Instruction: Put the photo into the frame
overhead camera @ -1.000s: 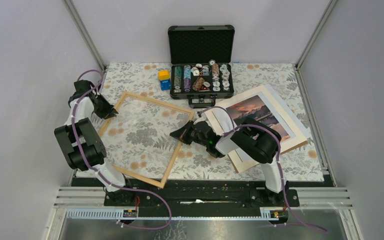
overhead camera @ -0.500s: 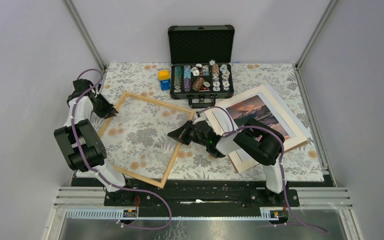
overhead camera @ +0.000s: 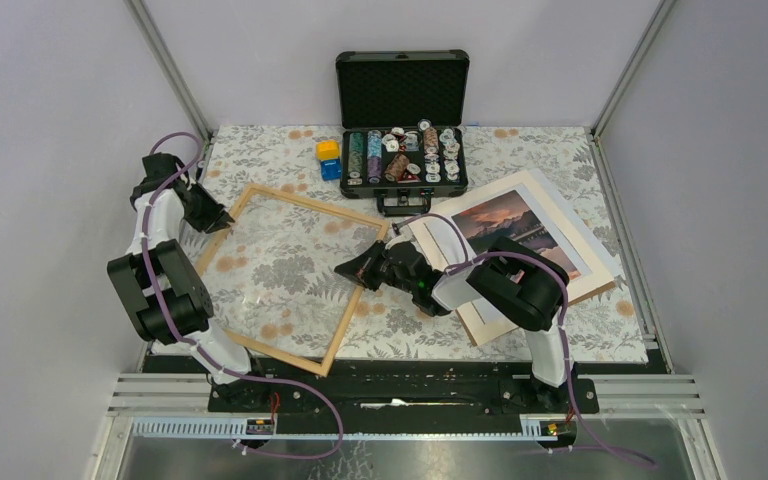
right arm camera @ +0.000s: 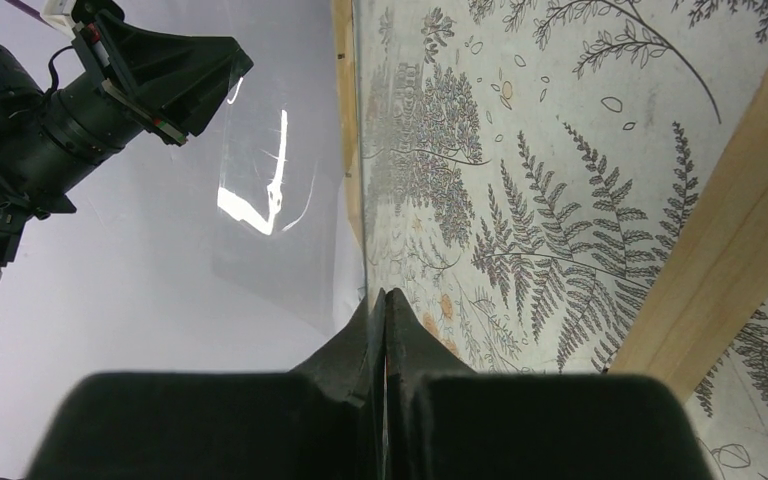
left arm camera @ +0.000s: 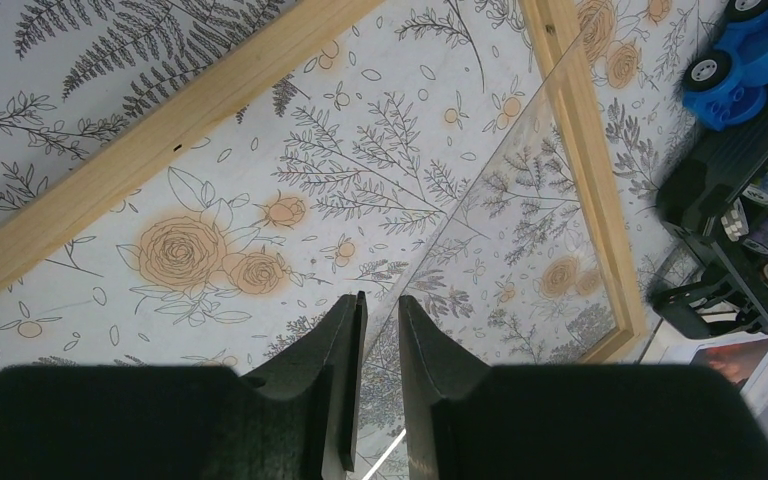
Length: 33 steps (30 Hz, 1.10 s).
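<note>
Over the thin light-wood rectangular frame, the clear rigid pane is pinched tight by the right gripper but only loosely straddled by the narrow-gapped left gripper, so it could slip, with the white-bordered sunset photo lying off right.

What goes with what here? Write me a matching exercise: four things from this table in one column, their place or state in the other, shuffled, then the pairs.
Things:
1. photo
2. frame
3. black case
4. right gripper

Place or state:
A. open, at the far edge of the table
B. shut on the edge of a clear pane
C. lying face up on the right side of the table
D. lying left of centre, with the patterned cloth showing through it

Pairs: 1-C, 2-D, 3-A, 4-B
</note>
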Motion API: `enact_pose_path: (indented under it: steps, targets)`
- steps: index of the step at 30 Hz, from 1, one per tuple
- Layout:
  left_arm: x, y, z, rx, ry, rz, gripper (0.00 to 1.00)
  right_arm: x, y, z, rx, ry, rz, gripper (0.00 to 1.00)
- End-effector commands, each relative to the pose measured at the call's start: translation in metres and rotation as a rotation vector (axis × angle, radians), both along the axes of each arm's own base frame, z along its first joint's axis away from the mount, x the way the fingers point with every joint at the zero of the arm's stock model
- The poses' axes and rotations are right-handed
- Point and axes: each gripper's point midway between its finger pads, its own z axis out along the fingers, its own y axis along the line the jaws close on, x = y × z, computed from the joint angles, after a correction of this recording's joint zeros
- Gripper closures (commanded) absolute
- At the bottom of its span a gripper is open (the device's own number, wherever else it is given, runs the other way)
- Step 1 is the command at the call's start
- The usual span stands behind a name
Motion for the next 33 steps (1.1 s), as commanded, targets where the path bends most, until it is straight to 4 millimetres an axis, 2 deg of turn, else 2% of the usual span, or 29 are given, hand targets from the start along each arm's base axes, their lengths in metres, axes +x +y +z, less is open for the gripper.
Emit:
enact_pose_path:
  steps: [1,10,19,33]
  targets:
    - [0.009,0.006,0.028,0.041,-0.075,0.005,0.75,0.000,0.010,0.030,0.047,-0.072,0.011,1.00]
    - [0.012,0.008,0.031,0.034,-0.086,0.007,0.76,0.004,0.007,0.028,0.007,-0.113,-0.002,1.00]
    - [0.014,0.010,0.040,0.032,-0.111,0.012,0.77,0.009,0.003,0.035,-0.015,-0.152,-0.013,1.00]
    - [0.018,0.010,0.029,0.014,-0.094,0.009,0.77,0.011,0.005,0.026,-0.014,-0.129,-0.015,1.00]
